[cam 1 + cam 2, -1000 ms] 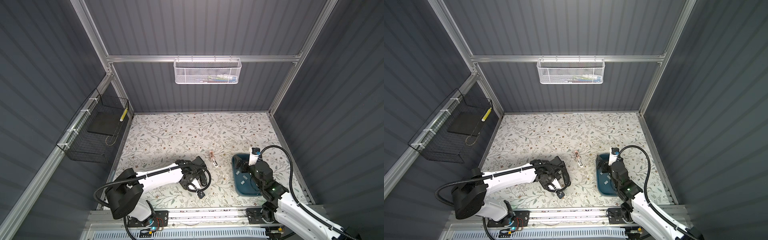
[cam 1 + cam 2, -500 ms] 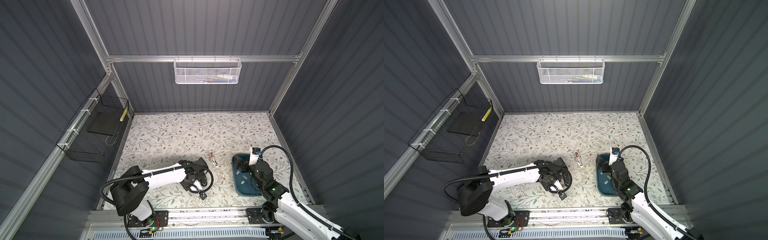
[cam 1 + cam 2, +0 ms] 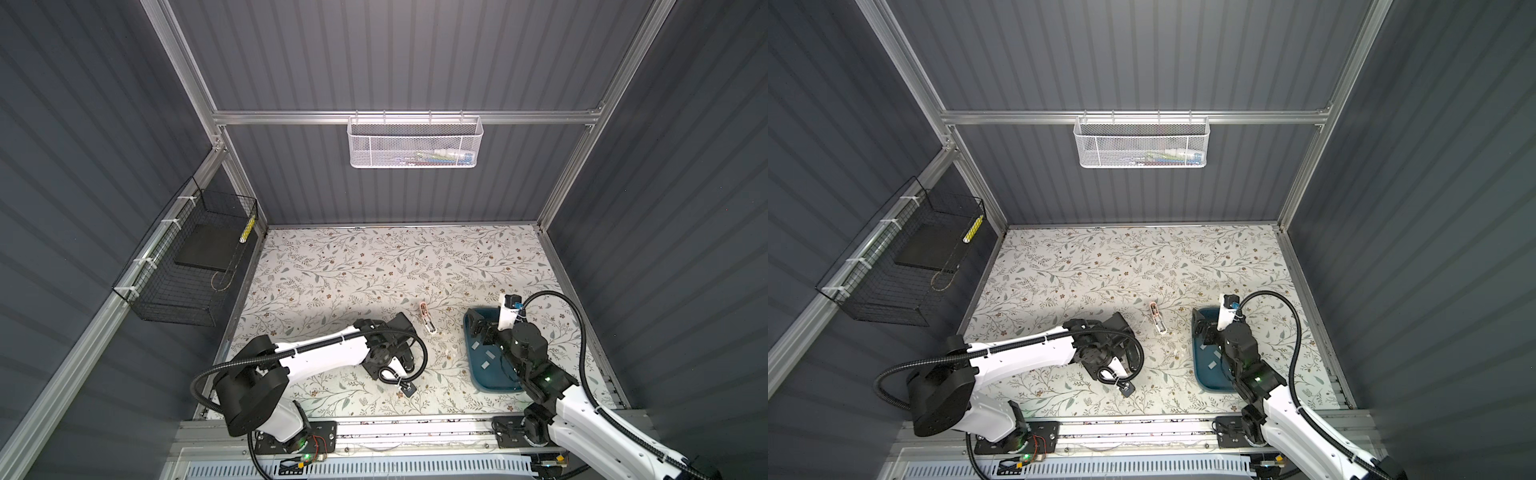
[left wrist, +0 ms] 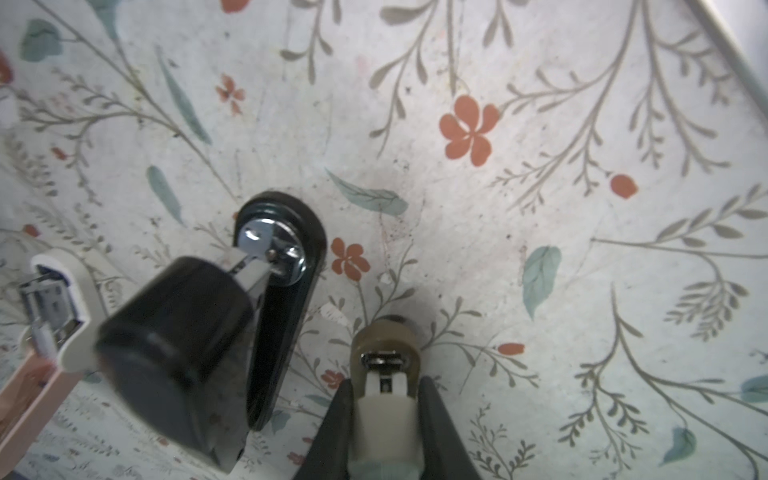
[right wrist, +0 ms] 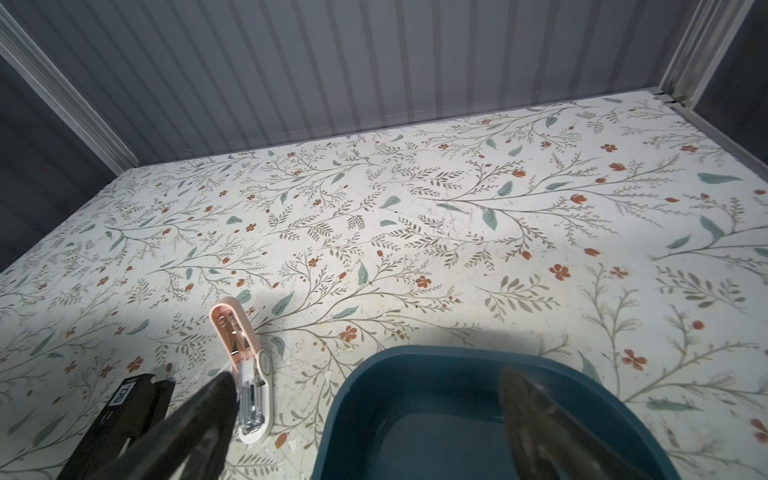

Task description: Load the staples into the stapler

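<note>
Left pincer (image 4: 384,388) pinching small cream stapler (image 4: 382,340), right pincer (image 5: 368,374) spread above blue tray (image 3: 494,386) at lower right, staples (image 3: 489,354) inside

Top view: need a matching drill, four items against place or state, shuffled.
Items:
1. staples
2. pink stapler
3. white mesh basket
4. left gripper

Place or state:
A. shut on a small cream stapler
B. hanging on the back wall
C. in the teal tray
D. lying open on the table

Pairs: 1-C, 2-D, 3-B, 4-A
</note>
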Robot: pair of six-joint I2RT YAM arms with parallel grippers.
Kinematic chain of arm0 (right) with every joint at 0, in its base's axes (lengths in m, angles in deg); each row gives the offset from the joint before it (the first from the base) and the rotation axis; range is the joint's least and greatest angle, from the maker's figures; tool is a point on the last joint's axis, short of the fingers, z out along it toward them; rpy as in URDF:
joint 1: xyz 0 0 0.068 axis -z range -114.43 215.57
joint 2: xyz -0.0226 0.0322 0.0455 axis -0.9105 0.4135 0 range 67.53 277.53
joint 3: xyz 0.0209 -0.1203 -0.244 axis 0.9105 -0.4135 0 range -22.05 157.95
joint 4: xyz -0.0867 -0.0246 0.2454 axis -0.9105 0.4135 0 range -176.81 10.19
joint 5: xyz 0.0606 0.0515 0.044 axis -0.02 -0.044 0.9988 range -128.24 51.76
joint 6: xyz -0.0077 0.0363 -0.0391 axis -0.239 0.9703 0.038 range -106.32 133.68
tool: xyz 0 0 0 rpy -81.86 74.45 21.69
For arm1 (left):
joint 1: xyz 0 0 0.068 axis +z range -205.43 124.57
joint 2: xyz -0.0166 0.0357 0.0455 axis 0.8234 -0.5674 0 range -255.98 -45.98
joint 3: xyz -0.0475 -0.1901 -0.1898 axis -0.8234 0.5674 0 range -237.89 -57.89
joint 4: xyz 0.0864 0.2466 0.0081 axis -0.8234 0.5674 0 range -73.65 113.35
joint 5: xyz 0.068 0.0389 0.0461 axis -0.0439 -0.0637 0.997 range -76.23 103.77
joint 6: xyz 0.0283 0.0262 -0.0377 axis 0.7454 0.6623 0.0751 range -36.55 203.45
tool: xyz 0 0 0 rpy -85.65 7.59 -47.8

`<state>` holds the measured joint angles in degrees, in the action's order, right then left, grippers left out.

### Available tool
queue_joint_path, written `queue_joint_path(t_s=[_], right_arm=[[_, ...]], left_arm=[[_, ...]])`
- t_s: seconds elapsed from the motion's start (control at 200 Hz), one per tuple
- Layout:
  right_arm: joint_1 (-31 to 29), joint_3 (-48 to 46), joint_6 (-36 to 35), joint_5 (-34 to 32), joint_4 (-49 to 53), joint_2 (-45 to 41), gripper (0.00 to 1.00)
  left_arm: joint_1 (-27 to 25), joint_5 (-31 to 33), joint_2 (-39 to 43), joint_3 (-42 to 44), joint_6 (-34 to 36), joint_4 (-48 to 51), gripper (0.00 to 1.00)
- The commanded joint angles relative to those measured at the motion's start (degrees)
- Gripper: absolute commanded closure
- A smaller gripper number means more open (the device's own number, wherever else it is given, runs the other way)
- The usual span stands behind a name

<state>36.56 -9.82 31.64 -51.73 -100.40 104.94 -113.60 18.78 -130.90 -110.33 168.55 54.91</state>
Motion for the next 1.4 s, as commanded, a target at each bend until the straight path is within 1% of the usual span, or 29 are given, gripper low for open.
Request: queue_joint_path(t_s=[0.0, 0.075, 0.135, 0.185, 0.275, 0.33, 0.385, 0.44, 0.5, 0.565, 0.7, 0.77, 0.825, 0.88, 0.965, 1.07, 1.226, 1.396], right_arm=[[0.18, 2.24, 3.26, 3.18, 2.63, -1.34, 0.01], [0.11, 3.89, 5.70, 3.49, 5.80, -1.54, 0.01], [0.14, 5.83, 7.05, 5.31, 9.08, -1.34, 0.01], [0.17, 7.12, 7.27, 8.96, 10.78, -1.25, 0.01], [0.05, 7.19, 7.50, 18.24, 8.08, -0.55, 0.01], [-0.35, 7.16, 8.90, 21.35, 6.24, 0.24, 0.01], [-1.27, 7.35, 9.78, 22.99, 4.79, 1.12, 0.01], [-2.69, 7.86, 10.26, 22.70, 4.36, 2.08, 0.03], [-4.63, 8.53, 10.81, 20.84, 4.36, 3.11, 0.06], [-6.75, 9.08, 11.30, 19.46, 3.64, 4.25, 0.13], [-9.96, 10.27, 12.83, 20.14, 2.25, 6.40, 0.26], [-10.95, 10.02, 13.78, 20.56, 0.88, 6.53, 0.33], [-11.41, 9.67, 14.41, 21.58, -0.48, 6.62, 0.40], [-11.79, 9.48, 15.06, 22.67, -1.64, 6.84, 0.44], [-12.16, 9.19, 16.51, 23.44, -3.25, 7.44, 0.44], [-12.62, 9.19, 17.58, 24.87, -5.12, 8.52, 0.44], [-12.99, 8.86, 18.94, 24.57, -6.86, 9.50, 0.43], [-13.08, 8.47, 19.87, 24.51, -8.86, 11.44, 0.44]], left_arm=[[0.70, -2.00, 4.45, -1.39, -1.72, -0.79, 0.98], [1.74, -3.05, 6.80, -1.74, -2.25, -1.39, 1.00], [2.50, -3.40, 8.65, -1.92, -2.63, -2.14, 1.00], [3.12, -3.63, 10.12, -1.83, -3.32, -3.51, 1.00], [5.09, -5.08, 12.53, -2.11, -5.68, -7.23, 1.00], [5.91, -6.11, 13.47, -2.79, -7.75, -9.39, 1.00], [5.97, -6.95, 14.03, -3.56, -10.45, -11.87, 1.00], [6.03, -8.18, 14.08, -4.36, -12.98, -14.28, 0.99], [6.10, -9.52, 13.21, -5.37, -15.21, -16.33, 1.00], [6.02, -10.28, 11.52, -6.76, -17.82, -17.82, 1.00], [5.88, -6.16, 7.51, -10.01, -26.32, -21.47, 1.00], [5.89, -6.10, 6.71, -11.09, -27.53, -21.05, 1.00], [5.86, -7.45, 7.07, -10.65, -27.62, -21.09, 1.00], [5.84, -9.05, 7.78, -9.59, -27.28, -21.62, 1.00], [5.55, -11.45, 8.37, -8.41, -27.32, -22.47, 1.00], [5.45, -15.16, 8.29, -9.28, -28.22, -21.03, 1.00], [5.36, -17.24, 8.80, -9.08, -28.15, -20.91, 1.00], [5.39, -21.18, 9.90, -8.16, -27.69, -21.24, 1.00]])
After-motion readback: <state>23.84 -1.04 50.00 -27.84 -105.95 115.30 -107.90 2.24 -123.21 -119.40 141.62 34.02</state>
